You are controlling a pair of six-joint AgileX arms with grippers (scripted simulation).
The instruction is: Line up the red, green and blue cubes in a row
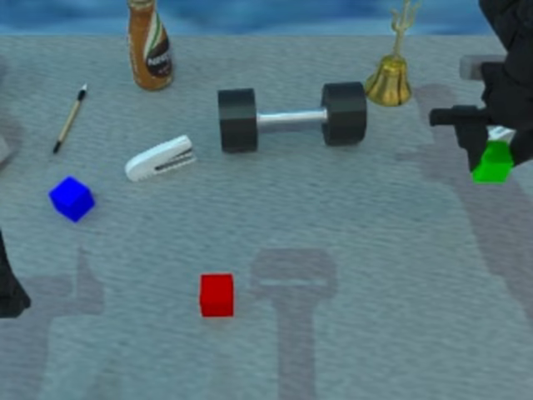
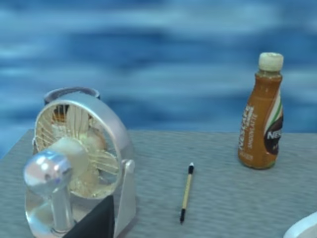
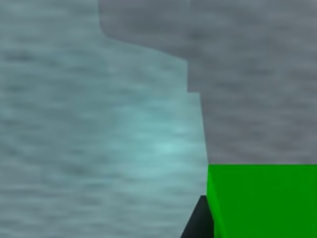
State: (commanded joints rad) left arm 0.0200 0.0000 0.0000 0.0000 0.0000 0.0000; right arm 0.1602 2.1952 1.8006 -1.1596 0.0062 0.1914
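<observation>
Bright green glossy cube fills lower right of right wrist frame, a dark finger edge touching its side. In top frame sits at far right edge, under right claw; claw seemingly closed on it, though whether lifted off grey textured counter not discernible. Left claw partly visible; left arm parked at lower left edge.

Deep blue glossy cube at left, bright red glossy cube lower centre, well apart. No row yet.

Handling, as judgement: rigid, light, slick faces. Best pinched across two opposite flat sides, centred, to avoid twisting.

Count: three cubes, one per colour. One black dumbbell, one white stapler, one pencil, one brown bottle, one brass bell, one small silver fan.
</observation>
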